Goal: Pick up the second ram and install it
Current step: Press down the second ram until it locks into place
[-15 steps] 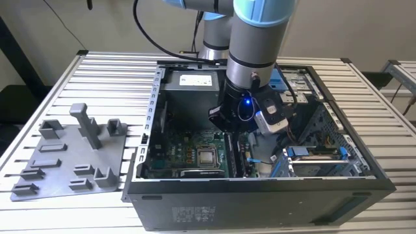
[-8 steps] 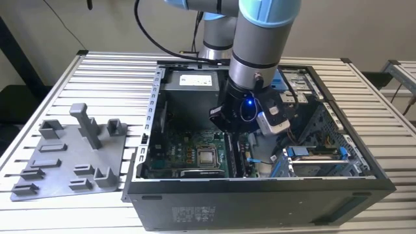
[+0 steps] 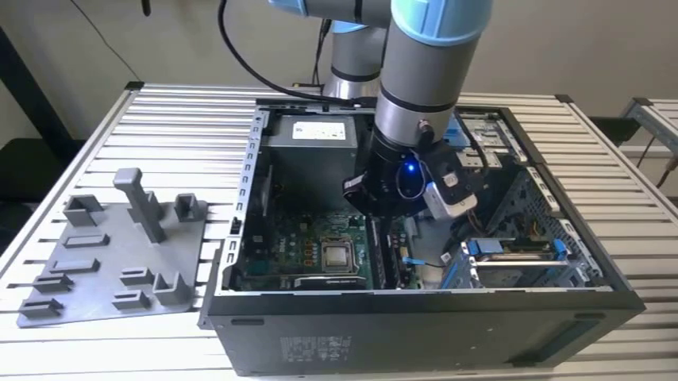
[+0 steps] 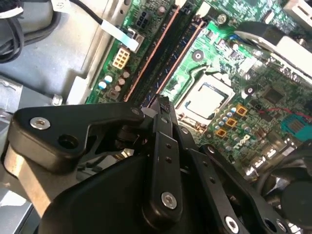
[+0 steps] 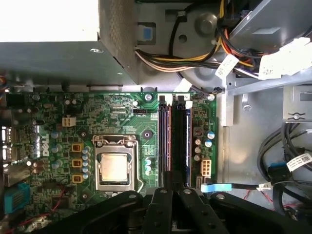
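Reaching into the open black metal computer case (image 3: 424,333) on the slatted worktop (image 3: 170,119), the arm holds its black tool (image 4: 163,105) low over the green motherboard (image 5: 122,117). The tool's fingers are pinched together around the middle of the second ram (image 5: 167,141), a thin dark stick standing edgewise among the slots.

Slatted metal table (image 3: 159,127) — carrying a grey holder tray (image 3: 117,262) and an open computer case (image 3: 424,317) (side by side).
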Controlling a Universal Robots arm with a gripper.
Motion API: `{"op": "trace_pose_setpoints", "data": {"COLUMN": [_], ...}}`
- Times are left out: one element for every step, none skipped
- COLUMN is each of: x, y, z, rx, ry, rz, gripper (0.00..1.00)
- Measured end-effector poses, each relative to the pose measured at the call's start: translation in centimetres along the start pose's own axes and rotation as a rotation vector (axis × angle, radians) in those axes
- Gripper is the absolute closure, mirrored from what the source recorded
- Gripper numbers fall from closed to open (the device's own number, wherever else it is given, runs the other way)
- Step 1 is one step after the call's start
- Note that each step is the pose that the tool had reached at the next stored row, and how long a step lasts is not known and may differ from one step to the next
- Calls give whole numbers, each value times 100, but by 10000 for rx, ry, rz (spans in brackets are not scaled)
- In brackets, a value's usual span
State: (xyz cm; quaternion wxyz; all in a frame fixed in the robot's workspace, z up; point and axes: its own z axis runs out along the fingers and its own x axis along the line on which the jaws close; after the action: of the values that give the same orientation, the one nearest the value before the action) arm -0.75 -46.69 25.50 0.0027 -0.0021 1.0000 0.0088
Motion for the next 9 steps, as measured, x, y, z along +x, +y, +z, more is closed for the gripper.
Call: {"op": "trace_pose_setpoints", "data": {"x": [0,0,1,1,1,1,1,1,2], "y": [0,0,0,0,0,0,0,0,0], "z": [0,0,0,0,0,0,0,0,0], "rx": [-1,-1,-2,-3,-3,-4,-5,-6,-8], "ry": [-9,-12,-14,-14,-14,-12,-11,-9,-7], "rz": [-186,-365,-555,-734,-914,-1093,-1279,-1457,-1637], "gripper": [89,89,89,89,89,89,89,89,89]}}
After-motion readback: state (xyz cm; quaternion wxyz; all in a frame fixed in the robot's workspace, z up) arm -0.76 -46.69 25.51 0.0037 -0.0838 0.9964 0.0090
